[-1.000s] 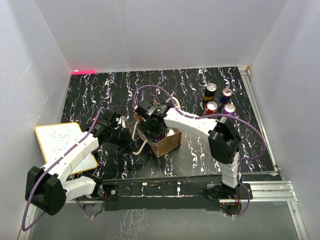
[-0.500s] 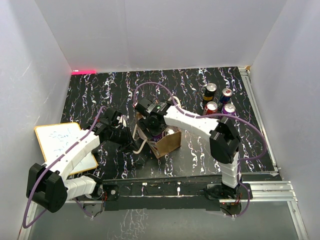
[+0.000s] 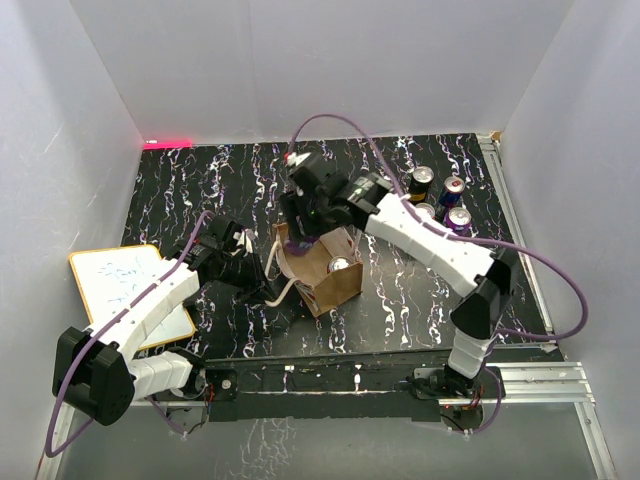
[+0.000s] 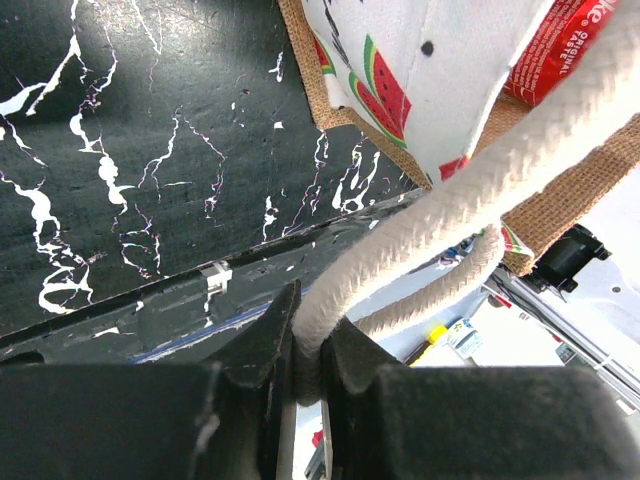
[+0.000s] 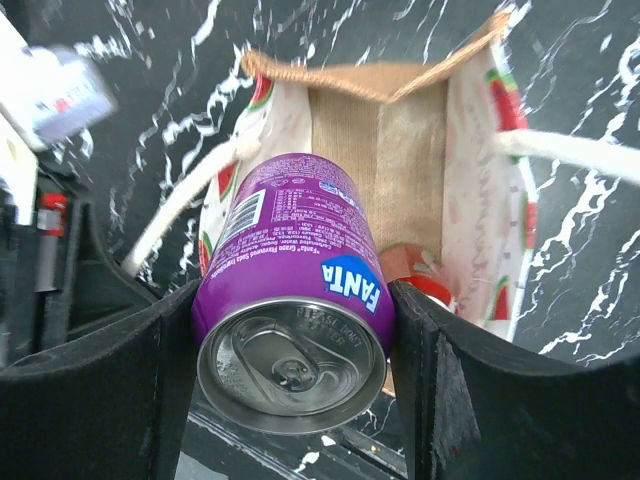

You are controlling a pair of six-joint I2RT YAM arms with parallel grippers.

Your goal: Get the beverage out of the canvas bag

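Top external vs 1 s ago: my R arm has risen off the canvas bag (image 3: 335, 285) at frame centre, toward upper centre. R hand (image 3: 298, 218) pinches the purple Fanta can (image 5: 300, 250) above the bag mouth. L hand (image 4: 310, 350) pressed tight on the cream handle (image 4: 470, 190).

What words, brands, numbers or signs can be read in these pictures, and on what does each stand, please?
"FANTA": on the purple can in the right claw.
Small print beside that can's barcode: too small to read.
White lettering on the red can in the canvas bag: cut off, most likely "Coke".
Blue marks on the white board: too faint.
Labels on the four cans at the back: too small.
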